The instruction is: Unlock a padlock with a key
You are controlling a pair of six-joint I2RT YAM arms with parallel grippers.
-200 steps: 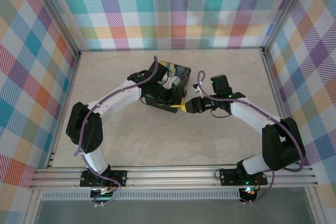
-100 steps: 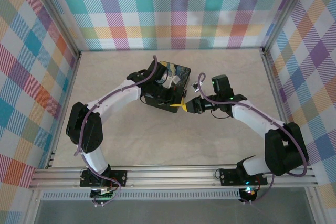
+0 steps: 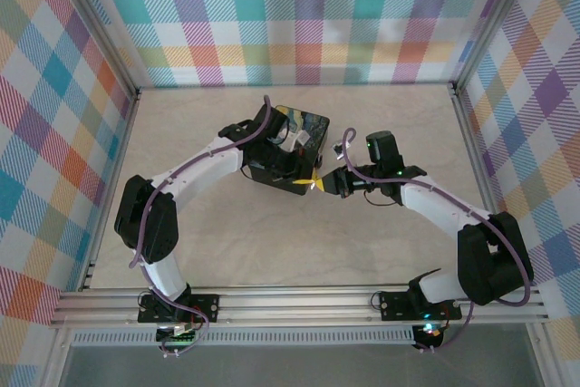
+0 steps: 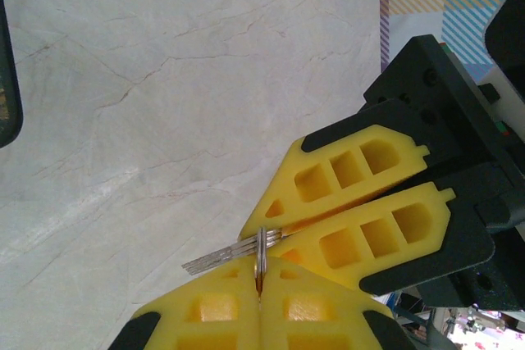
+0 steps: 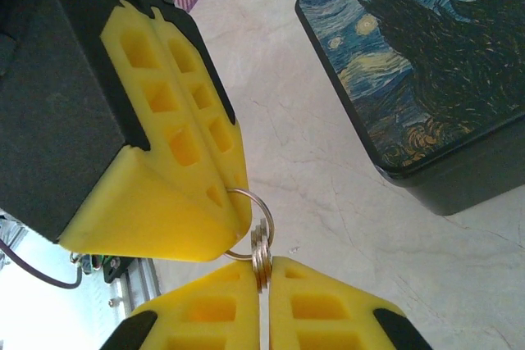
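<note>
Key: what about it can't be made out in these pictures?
- Left wrist: key head, hidden between the right claw's pads; blade count blurred.
- Right wrist: blade shape, edge-on, pinched in that claw.
- Top: key and ring, too small where the left claw meets the right.

Key (image 4: 215, 259): you see bare silvery metal, bright sheen. Key ring (image 4: 260, 252): same polished steel look. Left claw (image 4: 258, 299), right claw (image 5: 263, 280): yellow matt moulded pads (plastic or foam, can't tell), black matt housings. Tabletop (image 4: 164, 79): smooth, pale marble-look, low sheen. Box (image 5: 426, 63): glossy printed lid, satin black sides.
</note>
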